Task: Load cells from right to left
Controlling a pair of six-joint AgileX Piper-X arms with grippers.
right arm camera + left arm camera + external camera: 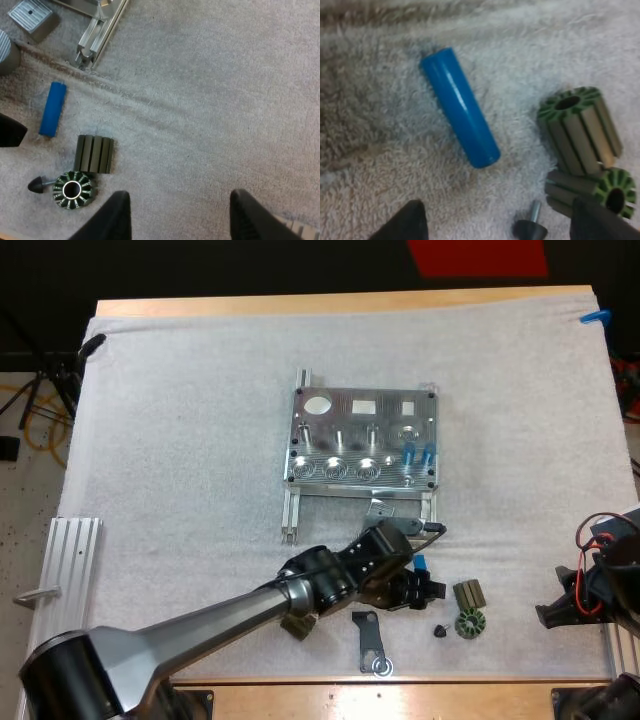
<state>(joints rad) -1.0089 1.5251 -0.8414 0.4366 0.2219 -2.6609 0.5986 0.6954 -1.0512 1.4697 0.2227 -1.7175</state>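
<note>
The metal fixture [362,440] sits mid-mat, and two blue cylinders [417,452] stand upright at its right end. A loose blue cylinder [420,563] [460,114] [52,108] lies flat on the mat in front of the fixture. My left gripper [424,590] [495,230] hovers just short of it, open, with both fingers clear of the cylinder. Two ribbed grey-green parts [468,606] [580,130] [94,154] and a small black knob [441,630] [530,227] lie just right of it. My right gripper [565,610] [180,220] stands open over bare mat at the right edge.
A black flat bracket [370,640] lies near the mat's front edge, under my left arm. A small metal block [385,508] [30,15] sits by the fixture's front rails [102,35]. A ribbed aluminium plate [72,570] lies off the mat's left side.
</note>
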